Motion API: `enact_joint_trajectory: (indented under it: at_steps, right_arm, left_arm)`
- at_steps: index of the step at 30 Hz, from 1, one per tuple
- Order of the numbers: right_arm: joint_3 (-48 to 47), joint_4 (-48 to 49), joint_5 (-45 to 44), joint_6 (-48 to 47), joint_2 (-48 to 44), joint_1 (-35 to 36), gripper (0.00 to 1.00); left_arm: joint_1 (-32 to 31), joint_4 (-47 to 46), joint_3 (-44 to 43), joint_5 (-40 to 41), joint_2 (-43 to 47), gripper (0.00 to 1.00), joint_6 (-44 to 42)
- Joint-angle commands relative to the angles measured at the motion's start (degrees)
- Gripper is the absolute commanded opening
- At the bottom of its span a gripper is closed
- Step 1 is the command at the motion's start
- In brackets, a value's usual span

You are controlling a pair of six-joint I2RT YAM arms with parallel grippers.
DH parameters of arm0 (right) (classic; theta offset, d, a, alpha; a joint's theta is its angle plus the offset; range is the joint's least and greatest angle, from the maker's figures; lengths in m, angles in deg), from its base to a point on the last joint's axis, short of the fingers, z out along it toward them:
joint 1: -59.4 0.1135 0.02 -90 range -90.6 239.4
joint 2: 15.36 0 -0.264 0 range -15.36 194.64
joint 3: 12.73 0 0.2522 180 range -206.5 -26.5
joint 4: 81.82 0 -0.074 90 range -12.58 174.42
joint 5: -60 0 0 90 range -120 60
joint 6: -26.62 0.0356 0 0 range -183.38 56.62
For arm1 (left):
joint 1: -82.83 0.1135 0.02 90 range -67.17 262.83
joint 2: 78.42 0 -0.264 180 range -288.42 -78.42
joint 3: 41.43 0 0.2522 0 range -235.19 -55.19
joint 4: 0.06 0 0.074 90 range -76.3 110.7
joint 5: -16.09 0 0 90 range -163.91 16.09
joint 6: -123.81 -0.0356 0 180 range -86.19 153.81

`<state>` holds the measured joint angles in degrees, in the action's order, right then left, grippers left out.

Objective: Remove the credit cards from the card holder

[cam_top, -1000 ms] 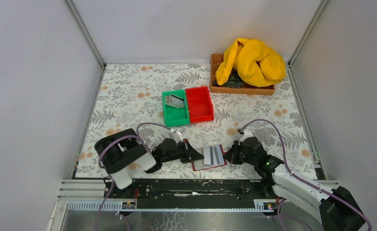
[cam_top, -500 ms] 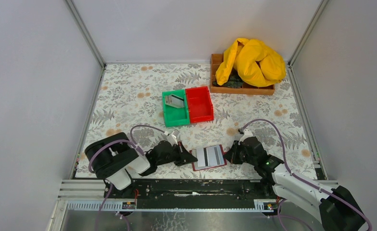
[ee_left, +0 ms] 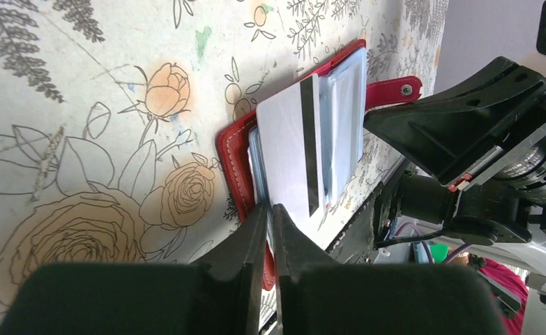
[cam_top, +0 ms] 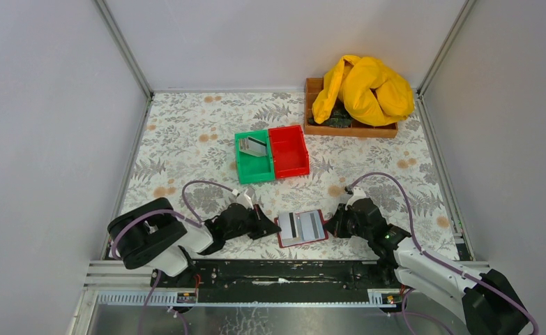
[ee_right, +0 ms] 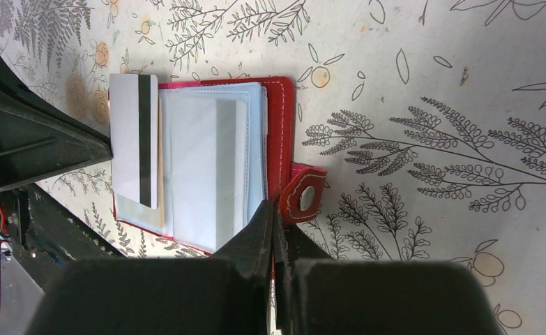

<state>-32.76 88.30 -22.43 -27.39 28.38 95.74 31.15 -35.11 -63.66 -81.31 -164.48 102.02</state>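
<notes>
The dark red card holder (cam_top: 302, 243) (ee_right: 287, 132) lies open near the table's front edge, its grey-blue sleeves facing up. A white-grey credit card with a dark stripe (cam_top: 289, 225) (ee_left: 284, 153) (ee_right: 125, 139) sticks halfway out of its left side, over a tan card edge (ee_right: 161, 167). A grey card (ee_right: 226, 167) sits inside a sleeve. My left gripper (cam_top: 275, 227) (ee_left: 270, 207) has its tips at the striped card's outer edge, jaws a narrow slit apart. My right gripper (cam_top: 330, 225) (ee_right: 275, 208) is shut, tips on the holder's right border beside the snap tab (ee_right: 305, 197).
A green bin (cam_top: 244, 167) holding a grey card (cam_top: 256, 146) adjoins a red bin (cam_top: 289, 152) mid-table. A wooden tray (cam_top: 353, 130) with a yellow cloth (cam_top: 364, 87) stands at the back right. The black rail (cam_top: 277, 269) runs just in front of the holder.
The striped card has slid left out of the holder as my left gripper drew back left. The left jaws have parted slightly. The right gripper and holder stayed put.
</notes>
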Motion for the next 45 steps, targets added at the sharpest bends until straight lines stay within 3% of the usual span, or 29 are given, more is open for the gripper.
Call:
enact_joint_trajectory:
  at_steps: [1, 7, 14, 20, 25, 29, 34, 40, 45]
  right_arm:
    - [-1.8, 1.4, -1.2, -1.3, 0.1, 0.2, 0.0]
    - [-1.8, 1.8, -1.0, -1.5, 0.5, 0.2, 0.0]
    - [-1.8, 2.4, -0.9, -1.5, 1.4, 0.2, 0.0]
    - [-2.8, 2.5, 0.6, -3.1, -0.9, 0.2, 0.0]
    - [-7.3, -2.9, -1.4, -6.6, -3.3, 0.3, 0.0]
    - [-7.9, -3.0, -0.7, -7.1, -5.5, 0.3, 0.0]
    - [-7.6, 4.1, 9.1, -3.5, -0.8, 0.6, 0.0]
    - [-8.4, 10.4, 8.3, -3.0, 5.8, 6.4, 0.0]
    - [-9.6, 14.8, 8.4, -2.5, 11.5, 10.2, 0.0]
  left_arm:
    - [0.3, 3.7, -0.7, 3.1, 1.6, 0.16, -1.5]
    - [0.4, 7.4, -0.9, 4.6, 5.5, 0.23, -2.4]
    - [1.8, 15.3, -3.4, 5.2, 10.9, 0.4, -6.1]
    - [7.1, 16.2, -5.0, 2.4, 10.1, 0.41, -9.7]
    - [11.1, 16.0, -6.2, 0.8, 8.9, 0.41, -12.8]
    - [13.0, 14.4, -6.5, 0.1, 7.6, 0.41, -14.0]
    - [14.2, 7.1, -5.6, -2.5, 4.5, 0.41, -14.2]
    - [15.1, -0.5, -5.3, -6.7, 0.7, 0.56, -14.0]
    - [15.2, -5.0, -4.7, -8.6, -1.5, 0.58, -12.8]
